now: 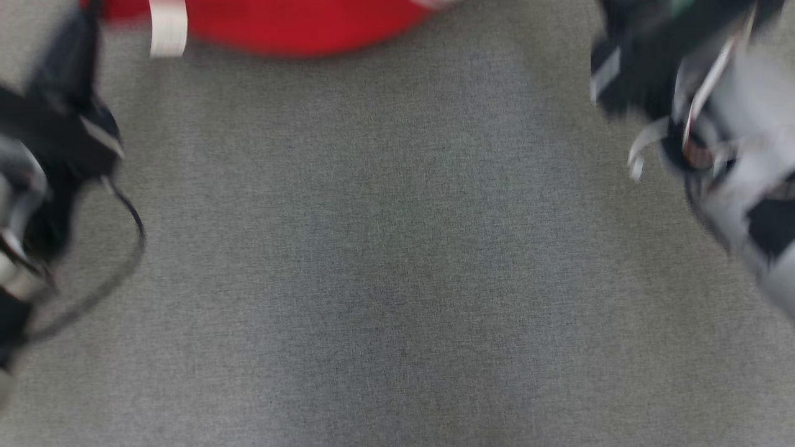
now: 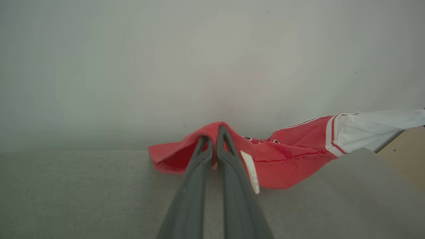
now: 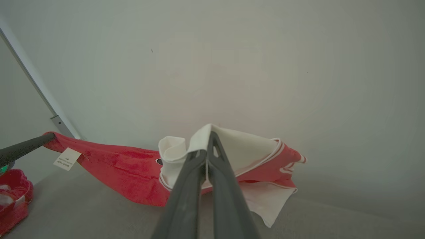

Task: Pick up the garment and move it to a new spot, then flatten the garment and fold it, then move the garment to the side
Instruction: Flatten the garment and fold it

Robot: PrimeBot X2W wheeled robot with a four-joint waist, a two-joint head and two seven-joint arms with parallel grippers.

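Garment (image 2: 285, 159), red and white, hangs stretched between the two grippers over the far part of the grey desk (image 1: 397, 248). Its long axis runs left to right across the robot's front. The left gripper (image 2: 214, 134) is clamped on a red edge and the right gripper (image 3: 207, 137) is pinched on the white end. A white tag (image 3: 67, 159) dangles just beside the left grip. Neither arm looks nearer, so both would likely have to lower it together.
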